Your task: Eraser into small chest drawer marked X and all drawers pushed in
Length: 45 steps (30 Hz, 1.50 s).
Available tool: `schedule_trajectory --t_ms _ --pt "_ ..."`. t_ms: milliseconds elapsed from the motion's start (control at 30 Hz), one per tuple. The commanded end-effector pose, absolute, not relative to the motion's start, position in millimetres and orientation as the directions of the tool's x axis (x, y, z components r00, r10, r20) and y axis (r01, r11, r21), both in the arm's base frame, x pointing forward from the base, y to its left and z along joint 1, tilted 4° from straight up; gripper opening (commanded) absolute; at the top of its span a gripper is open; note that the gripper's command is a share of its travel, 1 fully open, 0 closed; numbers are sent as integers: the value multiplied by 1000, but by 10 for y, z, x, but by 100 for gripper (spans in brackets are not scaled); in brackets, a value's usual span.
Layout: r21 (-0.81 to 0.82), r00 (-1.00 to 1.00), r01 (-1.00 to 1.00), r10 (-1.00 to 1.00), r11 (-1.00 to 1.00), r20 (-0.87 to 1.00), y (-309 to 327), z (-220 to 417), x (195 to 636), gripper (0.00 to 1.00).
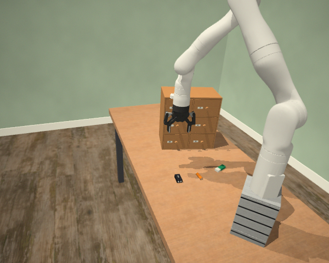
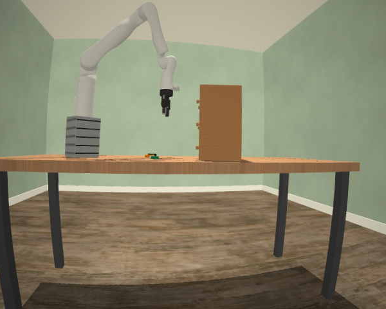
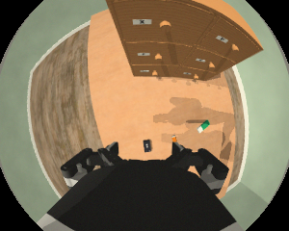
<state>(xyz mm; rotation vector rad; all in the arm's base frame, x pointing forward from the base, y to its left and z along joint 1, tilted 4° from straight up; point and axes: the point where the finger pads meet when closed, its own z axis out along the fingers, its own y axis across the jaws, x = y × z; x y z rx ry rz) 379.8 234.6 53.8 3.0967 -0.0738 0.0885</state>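
In the top view, the chest (image 1: 205, 92) (image 2: 220, 123) (image 3: 173, 29) stood at twelve o'clock, drawers shut, contents hidden; drawer X (image 1: 169, 103) (image 3: 154, 35) was at its face's eleven. The open, empty gripper (image 1: 179, 130) (image 2: 165, 114) (image 3: 144, 148) hung before it. The eraser (image 1: 220, 167) (image 2: 154, 157) (image 3: 203, 126) lay on the table (image 1: 193, 215) (image 2: 173, 167) (image 3: 116, 101), at two o'clock from the orange piece (image 1: 199, 176) (image 2: 148, 155) (image 3: 174, 139).

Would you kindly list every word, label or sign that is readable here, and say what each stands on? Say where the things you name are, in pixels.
"X": label (image 3: 142, 22) on the top-left drawer (image 3: 188, 30).
The other five drawers' labels: too small or blurred to read.
No other lettering is readable.
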Motion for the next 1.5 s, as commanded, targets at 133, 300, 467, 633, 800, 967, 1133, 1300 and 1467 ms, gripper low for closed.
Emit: schedule_trajectory --t_ms 133,300,467,633,800,967,1133,1300,1467 --pt "40 997 -49 -46 -998 60 2349 545 3802 100" --pt "40 997 -49 -46 -998 60 2253 551 3826 100" --pt "40 997 -49 -46 -998 60 2080 561 3868 100" --pt "40 997 -49 -46 -998 60 1636 586 3978 100" --pt "40 997 -49 -46 -998 60 1161 614 4095 100" --pt "40 997 -49 -46 -998 60 848 632 4172 100" --pt "40 997 -49 -46 -998 60 774 636 4190 100" --pt "40 997 -49 -46 -998 60 761 637 4193 100" --pt "40 997 -49 -46 -998 60 761 636 4193 100"
